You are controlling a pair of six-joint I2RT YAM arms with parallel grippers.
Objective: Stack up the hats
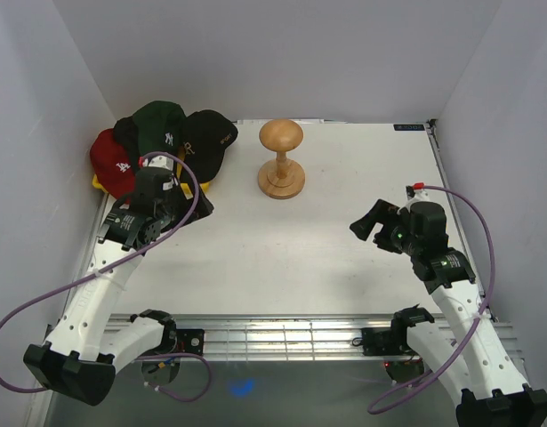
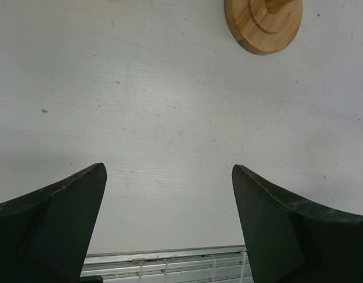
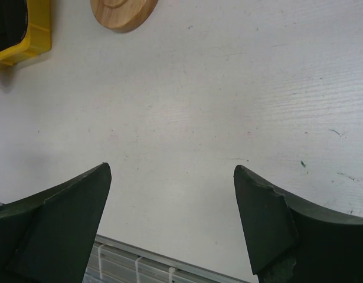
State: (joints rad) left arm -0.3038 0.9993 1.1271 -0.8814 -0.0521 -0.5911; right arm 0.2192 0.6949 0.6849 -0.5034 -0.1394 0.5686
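Four hats lie bunched at the table's far left corner: a red cap [image 1: 110, 160], another dark cap, a dark green cap [image 1: 161, 123] and a black cap [image 1: 207, 140], the red and green ones each with a small white front logo. My left gripper [image 1: 195, 203] is open and empty just in front of the pile; its wrist view [image 2: 169, 168] shows only bare table between the fingers. My right gripper [image 1: 366, 221] is open and empty over the right half of the table, far from the hats. Its wrist view [image 3: 169, 168] shows a dark cap edge [image 3: 7, 17] in the top left corner.
A wooden mushroom-shaped stand [image 1: 281, 160] stands at the back centre; its round base shows in the left wrist view [image 2: 264, 23] and the right wrist view [image 3: 122, 12]. A yellow tray [image 1: 99, 184] lies under the hats, its corner showing in the right wrist view [image 3: 28, 41]. White walls enclose the table.
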